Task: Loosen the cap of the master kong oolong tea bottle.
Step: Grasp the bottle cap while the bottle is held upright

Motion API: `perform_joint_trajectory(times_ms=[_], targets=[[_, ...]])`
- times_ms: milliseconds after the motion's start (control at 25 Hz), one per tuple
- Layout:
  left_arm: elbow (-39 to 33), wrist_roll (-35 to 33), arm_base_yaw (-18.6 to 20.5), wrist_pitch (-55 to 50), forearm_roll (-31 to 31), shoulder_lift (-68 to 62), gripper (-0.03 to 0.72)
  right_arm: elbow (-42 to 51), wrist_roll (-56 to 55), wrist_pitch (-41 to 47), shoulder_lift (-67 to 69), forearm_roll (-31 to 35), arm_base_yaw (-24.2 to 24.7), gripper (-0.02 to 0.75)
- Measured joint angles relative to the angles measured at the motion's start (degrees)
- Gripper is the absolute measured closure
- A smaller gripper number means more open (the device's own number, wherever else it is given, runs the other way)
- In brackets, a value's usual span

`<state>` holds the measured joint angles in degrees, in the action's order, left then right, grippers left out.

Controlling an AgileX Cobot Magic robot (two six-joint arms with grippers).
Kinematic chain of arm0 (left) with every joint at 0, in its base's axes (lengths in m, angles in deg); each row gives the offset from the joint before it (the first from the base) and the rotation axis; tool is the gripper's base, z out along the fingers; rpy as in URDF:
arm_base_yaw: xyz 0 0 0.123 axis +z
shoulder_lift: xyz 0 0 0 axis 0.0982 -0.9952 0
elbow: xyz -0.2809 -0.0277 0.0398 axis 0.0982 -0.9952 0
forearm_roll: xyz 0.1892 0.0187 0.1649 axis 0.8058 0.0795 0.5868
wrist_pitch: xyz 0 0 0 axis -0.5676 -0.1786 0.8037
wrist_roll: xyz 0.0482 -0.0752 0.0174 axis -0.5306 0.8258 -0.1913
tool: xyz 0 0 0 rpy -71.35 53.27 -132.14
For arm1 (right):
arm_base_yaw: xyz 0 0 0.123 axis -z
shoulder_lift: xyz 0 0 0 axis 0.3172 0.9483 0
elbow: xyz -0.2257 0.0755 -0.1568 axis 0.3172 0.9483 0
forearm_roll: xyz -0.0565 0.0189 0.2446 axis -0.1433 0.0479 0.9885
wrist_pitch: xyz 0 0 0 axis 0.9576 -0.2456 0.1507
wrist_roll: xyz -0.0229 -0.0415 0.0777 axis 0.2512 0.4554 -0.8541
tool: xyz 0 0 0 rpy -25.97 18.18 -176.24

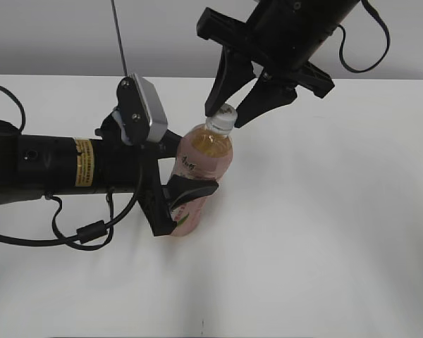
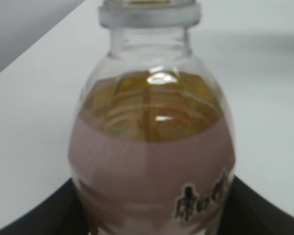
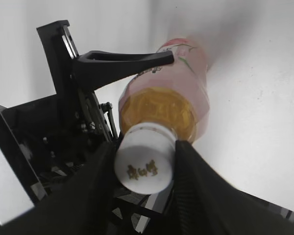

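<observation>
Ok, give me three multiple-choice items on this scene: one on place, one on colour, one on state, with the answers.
1. Where is the right gripper?
A. at the cap
B. at the bottle's base
C. flat on the table

2. What colour is the label of the master kong oolong tea bottle?
A. green
B. pink
C. blue

3. How is the bottle held?
A. lying loose on the table
B. hanging from its cap alone
C. upright, its body clamped by the left gripper

Answers:
1 A, its fingers flank the cap in the right wrist view.
2 B, pink shows in every view.
3 C, the exterior view shows the fingers around the body.
</observation>
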<state>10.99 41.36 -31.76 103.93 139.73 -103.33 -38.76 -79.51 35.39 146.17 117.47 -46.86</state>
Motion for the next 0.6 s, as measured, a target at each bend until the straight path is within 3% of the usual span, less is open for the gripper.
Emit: perform_joint_trajectory(times_ms=[280, 600], targets=[[0.00, 0.00, 0.00, -0.06, -0.10, 0.00, 0.272, -0.02, 2.86, 0.07, 0.00, -0.16, 0.00, 0.456], [0.00, -0.38, -0.11, -0.06, 0.12, 0.00, 0.272, -0.32, 21.22, 1.84, 0.02, -0.72, 0.00, 0.456]])
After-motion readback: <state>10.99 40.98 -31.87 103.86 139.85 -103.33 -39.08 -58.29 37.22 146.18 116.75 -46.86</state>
